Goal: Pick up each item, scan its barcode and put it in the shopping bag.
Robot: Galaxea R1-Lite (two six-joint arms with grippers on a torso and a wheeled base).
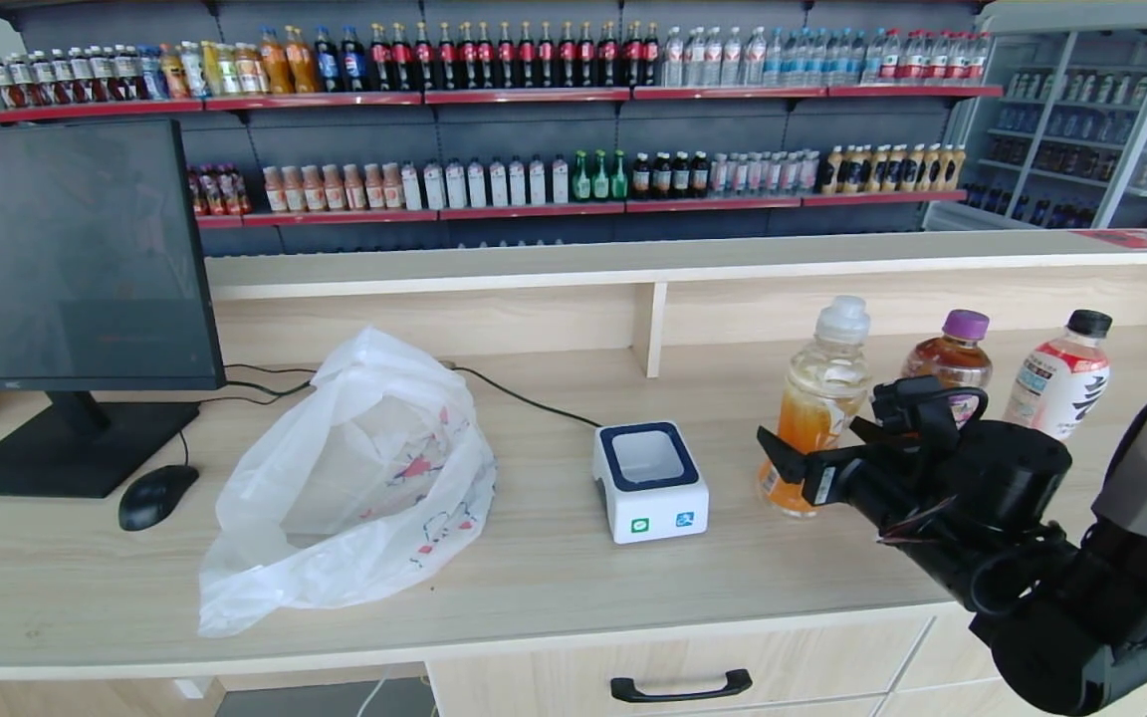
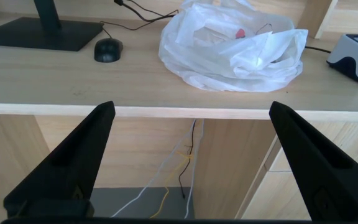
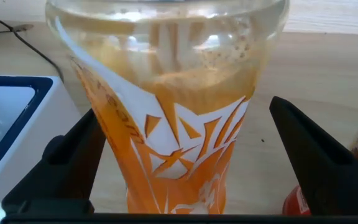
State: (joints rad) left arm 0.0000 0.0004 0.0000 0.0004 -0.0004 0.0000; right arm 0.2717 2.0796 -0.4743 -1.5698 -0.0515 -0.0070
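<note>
Head view: orange bottle [image 1: 822, 388] is straddled by the spread right claw [image 1: 817, 448], not yet gripped; left claw [image 2: 191, 112] is held open; scanning and shopping bag [image 1: 354, 478] judged pending.

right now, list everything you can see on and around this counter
shopping bag: one, white translucent, counter left of centre
scanner: one, white, blue rim, counter middle
orange bottle: one, white cap, right of scanner
brown bottle: one, purple cap, further right
white-labelled bottle: one, black cap, far right
monitor: one, black, far left
mouse: one, black, beside monitor stand
shelf drinks: many, mixed colours, back wall
left gripper: black, jaws open, facing counter's front edge
right gripper: black, jaws open either side of orange bottle
</note>
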